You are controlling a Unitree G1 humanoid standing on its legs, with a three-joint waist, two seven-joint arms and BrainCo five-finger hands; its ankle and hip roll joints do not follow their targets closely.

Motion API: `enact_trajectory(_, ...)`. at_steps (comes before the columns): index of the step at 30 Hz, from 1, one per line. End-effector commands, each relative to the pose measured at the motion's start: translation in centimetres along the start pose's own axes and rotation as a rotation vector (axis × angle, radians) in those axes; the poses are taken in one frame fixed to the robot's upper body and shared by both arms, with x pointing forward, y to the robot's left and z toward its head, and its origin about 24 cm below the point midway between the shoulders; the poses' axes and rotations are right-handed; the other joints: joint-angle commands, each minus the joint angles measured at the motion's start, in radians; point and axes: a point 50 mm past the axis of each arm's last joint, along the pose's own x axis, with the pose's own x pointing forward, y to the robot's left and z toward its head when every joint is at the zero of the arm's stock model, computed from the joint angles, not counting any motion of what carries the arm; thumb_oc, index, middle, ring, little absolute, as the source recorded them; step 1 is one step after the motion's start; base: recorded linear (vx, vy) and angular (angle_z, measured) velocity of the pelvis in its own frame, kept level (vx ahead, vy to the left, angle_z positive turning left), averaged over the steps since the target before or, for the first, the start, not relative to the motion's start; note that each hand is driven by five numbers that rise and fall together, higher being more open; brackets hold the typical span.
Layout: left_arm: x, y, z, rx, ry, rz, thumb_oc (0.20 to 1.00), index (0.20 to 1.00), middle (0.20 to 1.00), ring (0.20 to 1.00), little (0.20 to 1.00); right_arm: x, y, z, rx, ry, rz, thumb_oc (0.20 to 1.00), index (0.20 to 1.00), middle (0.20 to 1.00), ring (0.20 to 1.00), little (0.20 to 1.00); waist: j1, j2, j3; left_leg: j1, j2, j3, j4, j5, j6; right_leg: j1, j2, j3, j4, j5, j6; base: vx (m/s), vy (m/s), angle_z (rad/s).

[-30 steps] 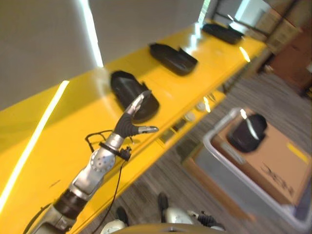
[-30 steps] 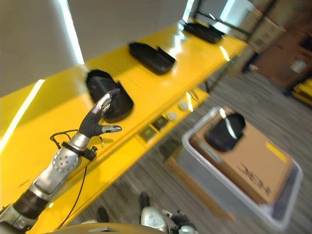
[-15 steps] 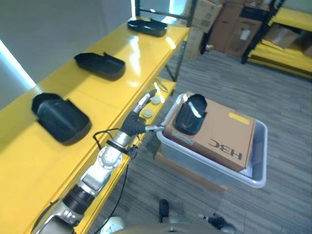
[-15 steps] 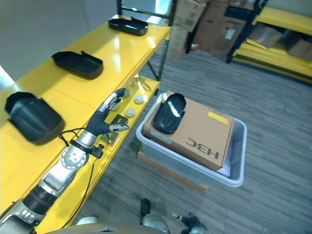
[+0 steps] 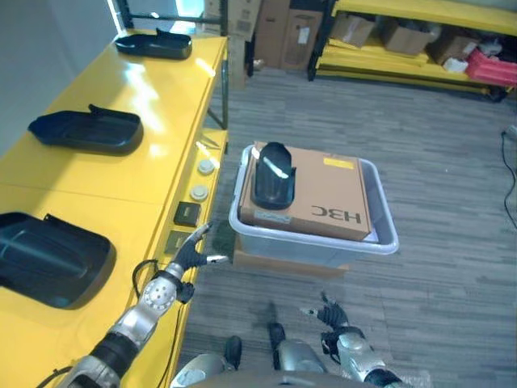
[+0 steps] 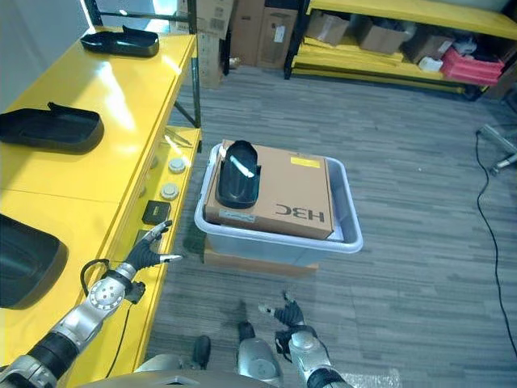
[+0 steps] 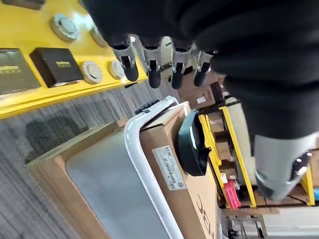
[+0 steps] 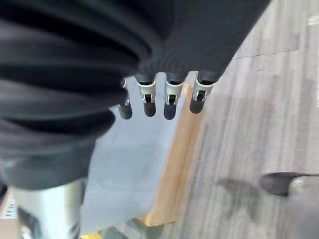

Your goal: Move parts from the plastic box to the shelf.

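The plastic box [image 6: 349, 234] stands on the floor just beside the yellow shelf [image 6: 73, 174], resting on a low wooden base [image 5: 283, 263]. A cardboard carton [image 6: 283, 198] fills the box, and 1 black part [image 6: 237, 184] lies on the carton's top, at the end nearest the shelf. 3 black parts are already set in a row along the shelf: the nearest [image 5: 44, 257], the middle [image 5: 85, 131] and the far one [image 5: 153, 44]. The left hand [image 5: 191, 255] hovers at the shelf's front edge, between shelf and box, with fingers straight and spread, holding nothing; small round discs [image 7: 92, 71] and dark square pads [image 7: 56, 66] line that edge. The right hand [image 5: 327, 314] hangs low beside the box, fingers relaxed and apart, also empty. Judged from this layout, the step in hand is the reach for the remaining part. The next move calls for bringing a hand over the carton, closing round the part and lifting it clear of the box rim
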Motion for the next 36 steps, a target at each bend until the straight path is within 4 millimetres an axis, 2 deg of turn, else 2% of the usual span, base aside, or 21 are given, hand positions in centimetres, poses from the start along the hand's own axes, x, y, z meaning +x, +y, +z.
enact_trajectory(1,0.0,-0.1,1.2,-0.007,-0.077,0.039,1.000,1.000,1.000,1.000,1.000,0.0,-2.6,2.5,-0.112,-0.177,-0.094,1.000,1.000,1.000,1.000,1.000,-0.004,-0.005,-0.041,-0.002,0.084,-0.022,0.012,-0.096,-0.070,0.015,0.003,-0.018,-0.129,0.068,0.004,0.16,-0.053,-0.19)
enact_trajectory(2,-0.8,-1.0,-0.5,-0.061,-0.008,0.048,1.000,1.000,1.000,1.000,1.000,-0.7,-2.7,4.5,-0.211,-0.314,-0.090,1.000,1.000,1.000,1.000,1.000,-0.012,-0.003,-0.058,0.008,0.101,0.018,-0.005,-0.094,-0.079,0.025,0.000,-0.002,-0.179,0.086,0.013,0.17,-0.082,-0.52)
enact_trajectory(4,-1.1,-2.0,-1.5,-0.070,0.039,0.025,1.000,1.000,1.000,1.000,1.000,-1.8,-3.3,6.6,-0.242,-0.456,-0.106,1.000,1.000,1.000,1.000,1.000,-0.022,0.001,-0.067,0.023,0.113,0.031,-0.023,-0.094,-0.084,0.038,0.006,-0.001,-0.205,0.084,0.011,0.14,-0.079,-0.79)
enact_trajectory(7,-1.6,-4.6,-3.4,-0.047,0.133,-0.046,1.000,1.000,1.000,1.000,1.000,-3.4,-4.4,10.0,-0.276,-0.660,-0.153,1.000,1.000,1.000,1.000,1.000,-0.041,0.010,-0.071,0.044,0.129,0.021,-0.064,-0.082,-0.091,0.056,0.011,-0.015,-0.228,0.074,0.004,0.12,-0.085,0.00)
enact_trajectory(9,-1.8,-5.5,-4.1,-0.046,0.178,-0.066,1.000,1.000,1.000,1.000,1.000,-3.5,-5.2,11.6,-0.272,-0.723,-0.191,1.000,1.000,1.000,1.000,1.000,-0.038,0.009,-0.066,0.042,0.135,0.014,-0.078,-0.073,-0.094,0.057,0.011,-0.028,-0.239,0.071,0.000,0.05,-0.068,0.14)
enact_trajectory(12,-1.9,-6.5,-4.7,-0.026,0.214,-0.096,1.000,1.000,1.000,1.000,1.000,-2.5,-6.7,14.1,-0.307,-0.777,-0.292,1.000,1.000,1.000,1.000,1.000,-0.020,0.009,-0.055,0.039,0.142,0.000,-0.101,-0.067,-0.096,0.063,0.011,-0.051,-0.266,0.071,-0.003,0.03,-0.056,0.23)
enact_trajectory(15,-1.7,-7.0,-4.9,-0.023,0.231,-0.106,1.000,1.000,1.000,1.000,1.000,-0.8,-7.9,18.1,-0.310,-0.826,-0.397,1.000,1.000,1.000,1.000,1.000,0.005,0.007,-0.026,0.007,0.144,-0.010,-0.113,-0.047,-0.099,0.044,0.009,-0.065,-0.282,0.092,-0.004,-0.05,-0.039,0.12)
enact_trajectory(16,-1.7,-6.9,-4.9,-0.023,0.230,-0.105,1.000,1.000,1.000,1.000,1.000,-0.8,-7.9,18.2,-0.310,-0.828,-0.397,1.000,1.000,1.000,1.000,1.000,0.004,0.005,-0.025,-0.001,0.140,-0.011,-0.110,-0.039,-0.101,0.037,0.007,-0.064,-0.280,0.100,-0.003,-0.12,-0.028,0.16)
enact_trajectory(17,-1.9,-7.3,-5.4,0.024,0.252,-0.131,1.000,1.000,1.000,1.000,1.000,0.3,-9.3,20.8,-0.348,-0.833,-0.481,1.000,1.000,1.000,1.000,1.000,0.030,0.007,0.001,-0.038,0.138,-0.024,-0.120,-0.026,-0.106,0.010,0.007,-0.082,-0.289,0.105,-0.004,-0.09,-0.017,0.27)
enact_trajectory(18,-1.9,-7.3,-5.4,0.024,0.252,-0.131,1.000,1.000,1.000,1.000,1.000,0.3,-9.3,20.8,-0.348,-0.833,-0.481,1.000,1.000,1.000,1.000,1.000,0.030,0.007,0.001,-0.038,0.138,-0.024,-0.120,-0.026,-0.106,0.010,0.007,-0.082,-0.289,0.105,-0.004,-0.15,-0.028,0.32)
enact_trajectory(19,-1.9,-7.3,-6.0,0.049,0.280,-0.129,1.000,1.000,1.000,1.000,1.000,0.7,-9.8,23.0,-0.334,-0.851,-0.528,1.000,1.000,1.000,1.000,1.000,0.046,0.007,0.025,-0.077,0.136,-0.030,-0.123,-0.008,-0.112,-0.021,0.004,-0.093,-0.290,0.116,-0.005,-0.12,-0.015,0.27)
enact_trajectory(21,-2.1,-7.4,-6.9,0.090,0.330,-0.127,1.000,1.000,1.000,1.000,1.000,1.3,-11.3,25.4,-0.308,-0.836,-0.617,1.000,1.000,1.000,1.000,1.000,0.069,0.009,0.046,-0.116,0.128,-0.043,-0.127,0.010,-0.118,-0.051,0.002,-0.107,-0.291,0.127,-0.004,-0.10,-0.012,0.19)
enact_trajectory(23,-2.0,-7.3,-7.0,0.088,0.333,-0.115,1.000,1.000,1.000,1.000,1.000,1.5,-11.6,26.3,-0.303,-0.837,-0.626,1.000,1.000,1.000,1.000,1.000,0.075,0.010,0.053,-0.134,0.125,-0.047,-0.128,0.017,-0.120,-0.063,-0.001,-0.115,-0.292,0.130,-0.003,-0.03,-0.007,0.28)
enact_trajectory(24,-2.2,-7.3,-7.4,0.086,0.363,-0.104,1.000,1.000,1.000,1.000,1.000,1.4,-12.4,27.4,-0.310,-0.843,-0.648,1.000,1.000,1.000,1.000,1.000,0.082,0.008,0.059,-0.146,0.122,-0.050,-0.128,0.023,-0.123,-0.072,-0.001,-0.121,-0.292,0.134,-0.003,-0.02,-0.018,0.37)
enact_trajectory(25,-2.5,-7.2,-7.9,0.080,0.390,-0.089,1.000,1.000,1.000,1.000,1.000,1.3,-14.0,28.2,-0.298,-0.829,-0.708,1.000,1.000,1.000,1.000,1.000,0.090,0.009,0.069,-0.160,0.118,-0.057,-0.128,0.029,-0.126,-0.083,-0.003,-0.128,-0.292,0.139,-0.002,-0.03,-0.004,0.31)
enact_trajectory(26,-3.4,-7.6,-8.9,0.090,0.439,-0.104,1.000,1.000,1.000,1.000,1.000,1.2,-16.3,29.9,-0.301,-0.789,-0.778,1.000,1.000,1.000,1.000,1.000,0.114,0.008,0.084,-0.190,0.109,-0.069,-0.128,0.041,-0.131,-0.104,-0.006,-0.140,-0.292,0.145,-0.001,-0.02,0.003,0.21)
enact_trajectory(28,-3.4,-7.7,-9.0,0.091,0.446,-0.103,1.000,1.000,1.000,1.000,1.000,1.2,-16.5,30.5,-0.301,-0.790,-0.781,1.000,1.000,1.000,1.000,1.000,0.116,0.011,0.088,-0.202,0.107,-0.073,-0.128,0.046,-0.133,-0.114,-0.007,-0.145,-0.292,0.148,0.000,0.01,0.018,0.37)
enact_trajectory(29,-4.0,-7.7,-9.8,0.100,0.487,-0.109,1.000,1.000,1.000,1.000,1.000,1.0,-18.3,30.9,-0.317,-0.749,-0.825,1.000,1.000,1.000,1.000,1.000,0.129,0.009,0.098,-0.216,0.105,-0.080,-0.128,0.051,-0.136,-0.122,-0.007,-0.152,-0.292,0.148,-0.001,0.03,0.015,0.42)
enact_trajectory(30,-3.9,-7.7,-9.7,0.099,0.485,-0.109,1.000,1.000,1.000,1.000,1.000,1.0,-18.4,31.0,-0.317,-0.751,-0.825,1.000,1.000,1.000,1.000,1.000,0.127,0.011,0.098,-0.217,0.105,-0.081,-0.128,0.051,-0.136,-0.123,-0.007,-0.152,-0.292,0.148,-0.001,0.03,0.022,0.26)
enact_trajectory(32,-4.3,-7.4,-10.3,0.093,0.524,-0.081,1.000,1.000,1.000,1.000,1.000,0.4,-19.9,32.0,-0.275,-0.737,-0.874,1.000,1.000,1.000,1.000,1.000,0.139,0.014,0.115,-0.243,0.102,-0.093,-0.128,0.063,-0.140,-0.142,-0.012,-0.162,-0.292,0.154,0.002,0.02,0.030,0.17)
enact_trajectory(36,-4.4,-6.8,-10.6,0.060,0.549,-0.019,1.000,1.000,1.000,1.000,1.000,-0.3,-22.1,32.5,-0.284,-0.682,-0.928,1.000,1.000,1.000,1.000,1.000,0.160,0.013,0.126,-0.268,0.093,-0.108,-0.128,0.070,-0.140,-0.158,-0.017,-0.173,-0.292,0.158,0.004,0.03,0.012,0.08)
